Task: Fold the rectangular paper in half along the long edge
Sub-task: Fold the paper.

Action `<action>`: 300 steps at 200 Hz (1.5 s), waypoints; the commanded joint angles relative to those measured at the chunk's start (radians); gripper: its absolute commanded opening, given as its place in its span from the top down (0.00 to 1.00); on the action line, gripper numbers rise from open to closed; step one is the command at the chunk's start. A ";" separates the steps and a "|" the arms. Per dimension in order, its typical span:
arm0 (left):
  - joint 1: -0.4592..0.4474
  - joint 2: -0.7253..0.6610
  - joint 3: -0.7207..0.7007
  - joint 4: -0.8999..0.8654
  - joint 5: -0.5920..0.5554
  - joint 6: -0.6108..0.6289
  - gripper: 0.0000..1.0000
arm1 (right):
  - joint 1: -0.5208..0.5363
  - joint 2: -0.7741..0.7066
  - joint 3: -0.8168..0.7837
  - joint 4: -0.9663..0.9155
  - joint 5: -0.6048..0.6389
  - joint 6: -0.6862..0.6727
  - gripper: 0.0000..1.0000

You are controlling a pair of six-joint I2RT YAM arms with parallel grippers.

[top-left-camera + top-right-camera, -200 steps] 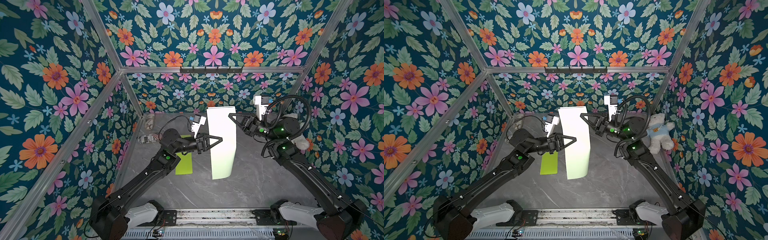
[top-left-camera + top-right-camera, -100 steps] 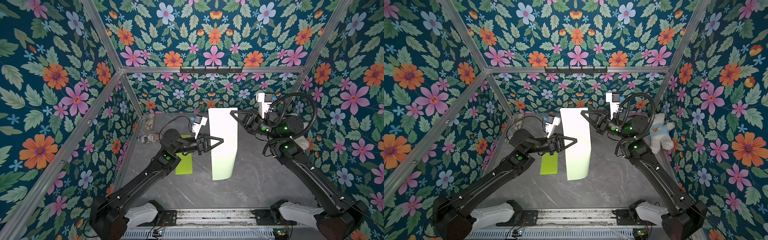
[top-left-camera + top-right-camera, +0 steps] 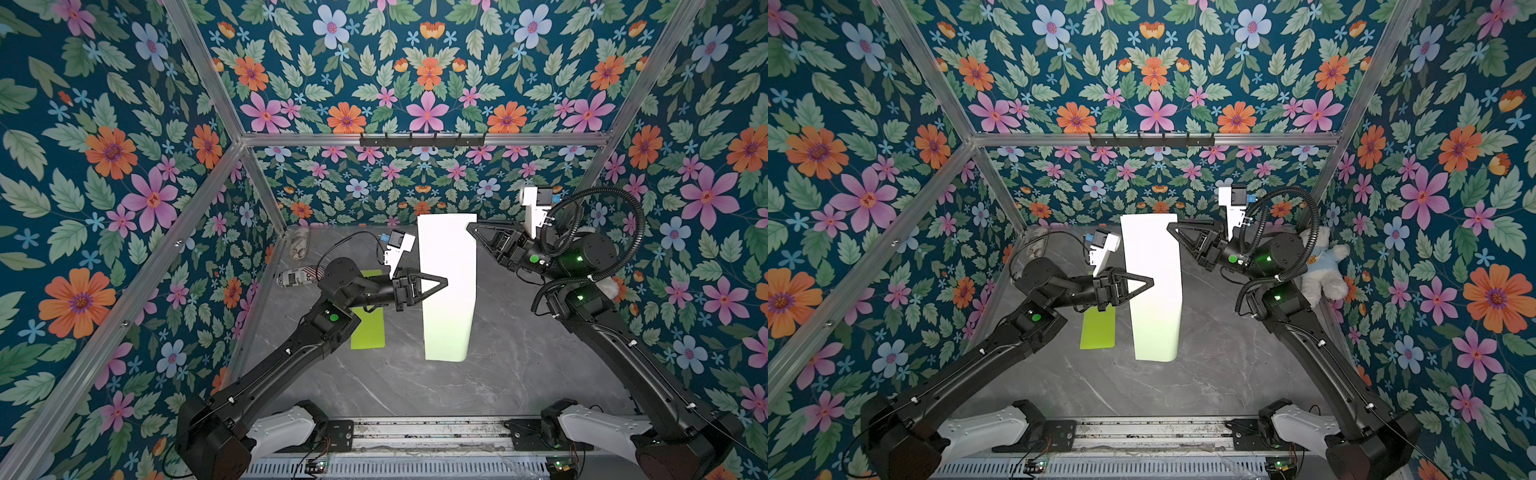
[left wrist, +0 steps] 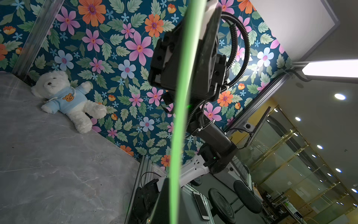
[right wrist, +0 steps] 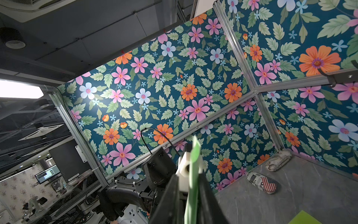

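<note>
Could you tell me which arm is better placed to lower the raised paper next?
Probably left: the left gripper is shut on the paper at its side edge, while the right gripper stands open around its far corner.

A pale green rectangular paper sheet point(image 3: 448, 291), glaring white under light, raised above the grey marble tabletop point(image 3: 519, 374), long edges running back to front.

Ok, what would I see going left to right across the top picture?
grey wrapped bundle → small green sheet → big pale paper, held up off the table → white teddy bear
</note>
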 commanded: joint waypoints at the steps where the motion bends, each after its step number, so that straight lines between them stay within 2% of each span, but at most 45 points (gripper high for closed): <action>1: 0.001 -0.016 0.026 0.013 -0.022 0.024 1.00 | 0.000 -0.033 -0.025 -0.117 -0.036 -0.046 0.63; 57: -0.008 -0.006 0.071 0.012 -0.065 0.020 1.00 | 0.040 -0.123 -0.166 -0.137 -0.084 0.006 0.63; 95: -0.013 0.006 0.091 0.014 -0.084 0.016 1.00 | 0.043 -0.176 -0.211 -0.134 -0.099 0.037 0.73; 112: -0.016 0.011 0.093 0.012 -0.089 0.015 1.00 | 0.043 -0.191 -0.211 -0.148 -0.089 0.041 0.68; 146: -0.023 0.014 0.094 -0.001 -0.095 0.019 1.00 | 0.043 -0.212 -0.199 -0.158 -0.068 0.044 0.64; 202: -0.042 0.015 0.090 -0.037 -0.105 0.039 1.00 | 0.044 -0.205 -0.162 -0.197 -0.037 0.018 0.64; 217: -0.043 0.010 0.089 -0.049 -0.112 0.045 1.00 | 0.045 -0.201 -0.154 -0.217 -0.037 0.006 0.67; 237: -0.042 0.008 0.092 -0.053 -0.119 0.050 1.00 | 0.045 -0.192 -0.142 -0.260 -0.046 -0.011 0.78; 272: -0.043 0.015 0.115 -0.060 -0.119 0.055 1.00 | 0.044 -0.184 -0.144 -0.322 -0.094 -0.022 0.79; 300: -0.043 0.028 0.128 -0.060 -0.115 0.057 1.00 | 0.044 -0.200 -0.152 -0.337 -0.143 -0.019 0.91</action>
